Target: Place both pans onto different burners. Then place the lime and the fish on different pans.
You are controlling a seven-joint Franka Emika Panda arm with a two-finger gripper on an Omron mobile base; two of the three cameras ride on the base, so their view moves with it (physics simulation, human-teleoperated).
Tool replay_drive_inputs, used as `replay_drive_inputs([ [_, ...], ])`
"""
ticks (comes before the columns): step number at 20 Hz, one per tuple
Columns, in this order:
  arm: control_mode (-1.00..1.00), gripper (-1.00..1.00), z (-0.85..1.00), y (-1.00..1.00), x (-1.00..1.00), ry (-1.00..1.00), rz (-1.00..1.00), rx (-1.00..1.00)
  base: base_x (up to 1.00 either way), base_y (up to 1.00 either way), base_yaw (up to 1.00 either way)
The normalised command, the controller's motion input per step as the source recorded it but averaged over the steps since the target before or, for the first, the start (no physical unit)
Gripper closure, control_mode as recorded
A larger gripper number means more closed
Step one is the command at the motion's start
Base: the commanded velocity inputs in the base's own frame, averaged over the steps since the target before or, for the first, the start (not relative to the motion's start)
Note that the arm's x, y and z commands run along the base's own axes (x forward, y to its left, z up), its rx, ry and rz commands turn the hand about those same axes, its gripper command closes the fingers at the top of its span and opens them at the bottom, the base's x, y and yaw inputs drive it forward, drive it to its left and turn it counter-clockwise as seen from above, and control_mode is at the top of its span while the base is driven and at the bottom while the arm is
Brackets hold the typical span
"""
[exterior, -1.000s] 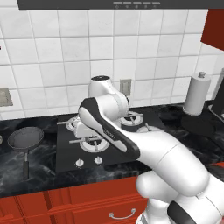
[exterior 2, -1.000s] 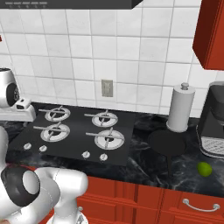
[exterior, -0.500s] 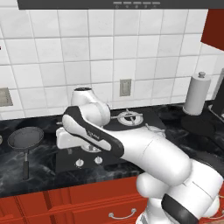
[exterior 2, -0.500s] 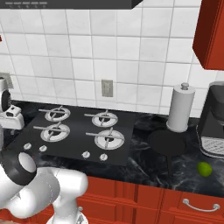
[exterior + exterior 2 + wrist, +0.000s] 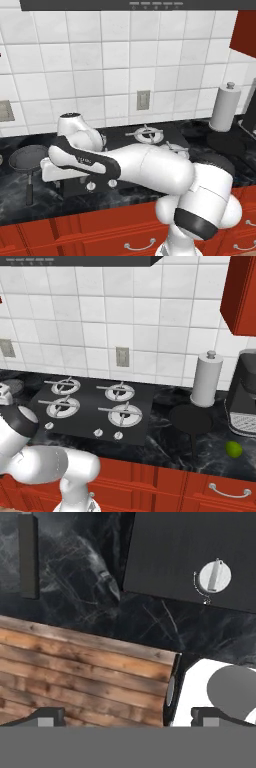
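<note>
In the left base view the white arm reaches low and to its left across the front of the cooktop, its hand end down over the dark marble counter. The grey-black pan with its long black handle lies just beyond that hand end, on the counter left of the cooktop. One burner shows above the arm's forearm. The paper towel roll stands far off to the right, well away from the hand.

In the right base view the four burners sit bare on the black glass, with the knobs along its front edge. The plain black pan rests on the counter right of the cooktop, in front of the paper towel roll, well apart from the arm. The lime lies further right, near the counter's front edge (below a dark appliance).

In the hand view the gripper looks down with its jaws spread wide and nothing between them. Above its fingertips are the marble counter, a corner of the cooktop with one silver knob, and the pan's handle at the upper left, well apart from the tips.
</note>
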Motion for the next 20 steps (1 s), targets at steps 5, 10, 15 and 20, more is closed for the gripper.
replay_drive_inputs([
  [5, -1.0, -1.0, -0.2, 0.58, 0.32, 0.0, 0.0, 0.0, 0.0, 0.0, 0.0],
  [10, -1.0, -1.0, -0.15, 0.5, 0.3, 0.0, 0.0, 0.0, 0.0, 0.0, 0.0],
  [15, -1.0, -1.0, -0.23, 0.48, 0.21, 0.01, 0.0, -0.01, 0.0, 0.0, 0.0],
  [20, -1.0, -1.0, -0.16, 0.23, 0.12, 0.0, 0.0, 0.0, 0.0, 0.0, 0.0],
])
